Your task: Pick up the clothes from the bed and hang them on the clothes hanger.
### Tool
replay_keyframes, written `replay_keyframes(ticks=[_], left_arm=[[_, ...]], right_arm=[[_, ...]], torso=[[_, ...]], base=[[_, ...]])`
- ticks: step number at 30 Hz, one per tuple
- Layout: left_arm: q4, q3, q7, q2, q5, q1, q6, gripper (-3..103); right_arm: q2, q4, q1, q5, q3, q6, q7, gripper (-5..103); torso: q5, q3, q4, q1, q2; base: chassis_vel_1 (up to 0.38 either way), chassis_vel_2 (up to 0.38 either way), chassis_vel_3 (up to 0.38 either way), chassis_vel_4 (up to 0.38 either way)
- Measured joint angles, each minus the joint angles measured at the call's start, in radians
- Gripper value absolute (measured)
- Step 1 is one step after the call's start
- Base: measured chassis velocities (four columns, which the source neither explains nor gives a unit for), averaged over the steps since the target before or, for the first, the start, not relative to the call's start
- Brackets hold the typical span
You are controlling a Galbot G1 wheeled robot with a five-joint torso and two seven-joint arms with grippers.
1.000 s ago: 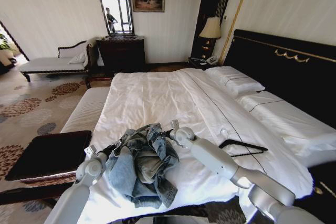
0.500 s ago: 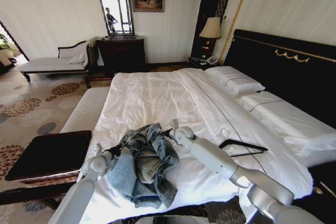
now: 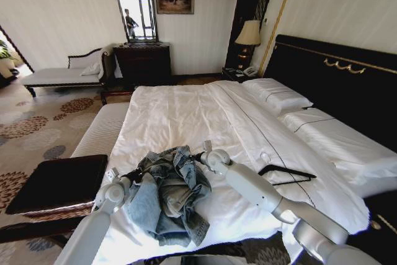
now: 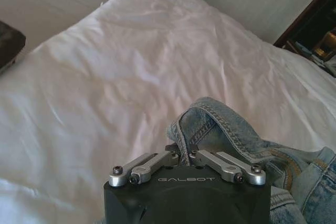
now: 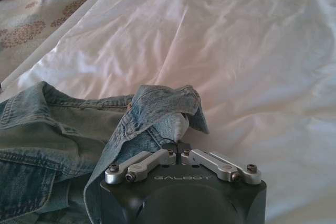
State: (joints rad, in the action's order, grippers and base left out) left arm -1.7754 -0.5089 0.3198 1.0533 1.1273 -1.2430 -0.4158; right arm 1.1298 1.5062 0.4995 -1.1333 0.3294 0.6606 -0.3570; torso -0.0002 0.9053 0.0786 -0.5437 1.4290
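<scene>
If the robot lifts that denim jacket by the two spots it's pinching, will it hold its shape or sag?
Probably sag: the denim jacket lies crumpled in soft folds. Held by the left gripper and right gripper at thin edges, its middle likely droops. Stitched denim looks grippy, unlikely to slip.

Left gripper pinching a blue jacket on a white bed

The black left gripper (image 4: 181,156) with silver metal fingers (image 4: 152,162) is squeezing a folded edge of the light-blue faded denim jacket (image 4: 226,129). The jacket is lying crumpled on the wrinkly white bed cover (image 4: 121,72).
</scene>
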Motion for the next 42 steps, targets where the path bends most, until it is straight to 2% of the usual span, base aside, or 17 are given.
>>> replay_keyframes(ticks=[3,9,10,14,17,19,21,23,26,29,30,32,34,37,42], left_arm=[[-0.039,-0.024,-0.004,-0.022,-0.005,-0.018,0.005,2],[-0.154,-0.126,-0.010,-0.147,0.019,-0.041,0.012,2],[-0.154,-0.126,-0.010,-0.147,0.019,-0.041,0.012,2],[-0.216,-0.199,-0.010,-0.231,0.046,-0.044,0.012,2],[-0.247,-0.246,-0.007,-0.268,0.061,-0.064,0.012,2],[-0.276,-0.296,0.001,-0.317,0.080,-0.076,0.012,2],[-0.279,-0.304,0.003,-0.329,0.086,-0.074,0.012,2],[-0.284,-0.343,0.007,-0.375,0.107,-0.076,0.012,2],[-0.278,-0.366,0.007,-0.416,0.125,-0.069,0.012,2],[-0.236,-0.366,0.008,-0.503,0.165,0.011,0.017,2],[-0.236,-0.366,0.008,-0.503,0.165,0.011,0.017,2],[-0.200,-0.354,0.007,-0.578,0.200,0.078,0.021,2],[-0.192,-0.353,0.006,-0.594,0.206,0.090,0.022,2],[-0.153,-0.340,0.003,-0.677,0.246,0.159,0.029,2],[-0.129,-0.328,-0.003,-0.741,0.271,0.209,0.041,2]], right_arm=[[-0.006,0.024,0.006,0.002,-0.021,-0.010,-0.006,0],[-0.040,0.125,0.002,0.012,-0.089,-0.036,-0.028,0],[-0.040,0.125,0.002,0.012,-0.089,-0.036,-0.028,0],[-0.060,0.179,-0.024,0.008,-0.118,-0.056,-0.046,0],[-0.053,0.184,-0.059,0.008,-0.118,-0.064,-0.048,0],[-0.038,0.184,-0.120,-0.001,-0.110,-0.075,-0.056,0],[-0.035,0.183,-0.137,-0.003,-0.107,-0.077,-0.059,0],[-0.010,0.162,-0.220,-0.007,-0.084,-0.086,-0.066,0],[0.017,0.135,-0.276,-0.008,-0.063,-0.094,-0.070,0],[0.052,0.076,-0.346,-0.006,-0.044,-0.108,-0.075,0],[0.052,0.076,-0.346,-0.006,-0.044,-0.108,-0.075,0],[0.084,0.018,-0.390,0.003,-0.040,-0.120,-0.078,0],[0.091,0.005,-0.400,0.005,-0.040,-0.124,-0.079,0],[0.124,-0.061,-0.458,0.020,-0.052,-0.138,-0.082,0],[0.134,-0.101,-0.525,0.030,-0.068,-0.154,-0.080,0]], torso=[[0.0002,0.000,0.0000,0.000,0.000],[0.0001,0.000,-0.0001,0.000,0.000],[0.0001,0.000,-0.0001,0.000,0.000],[0.0001,0.000,0.0004,0.000,0.000],[0.0000,0.000,0.0004,0.000,0.000],[0.0002,0.000,-0.0010,0.000,0.000],[0.0001,0.000,-0.0008,0.000,0.000],[-0.0003,0.000,0.0004,0.000,0.000],[-0.0001,0.000,-0.0007,0.000,0.000],[-0.0004,0.000,-0.0001,0.000,0.000],[-0.0004,0.000,-0.0001,0.000,0.000],[-0.0003,0.000,0.0002,0.000,0.000],[-0.0001,0.000,0.0003,0.000,0.000],[0.0000,0.000,-0.0002,0.000,0.000],[-0.0001,0.000,-0.0002,0.000,0.000]], base=[[0.000,0.000,0.000,0.000],[0.000,0.000,0.000,0.000],[0.000,0.000,0.000,0.000],[0.000,0.000,0.000,0.000],[0.000,0.000,0.000,0.000],[0.000,0.000,0.000,0.000],[0.000,0.000,0.000,0.000],[0.000,0.000,0.000,0.000],[0.000,0.000,0.000,0.000],[0.000,0.000,0.000,0.000],[0.000,0.000,0.000,0.000],[0.000,0.000,0.000,0.000],[0.000,0.000,0.000,0.000],[0.000,0.000,0.000,0.000],[0.000,0.000,0.000,0.000]])
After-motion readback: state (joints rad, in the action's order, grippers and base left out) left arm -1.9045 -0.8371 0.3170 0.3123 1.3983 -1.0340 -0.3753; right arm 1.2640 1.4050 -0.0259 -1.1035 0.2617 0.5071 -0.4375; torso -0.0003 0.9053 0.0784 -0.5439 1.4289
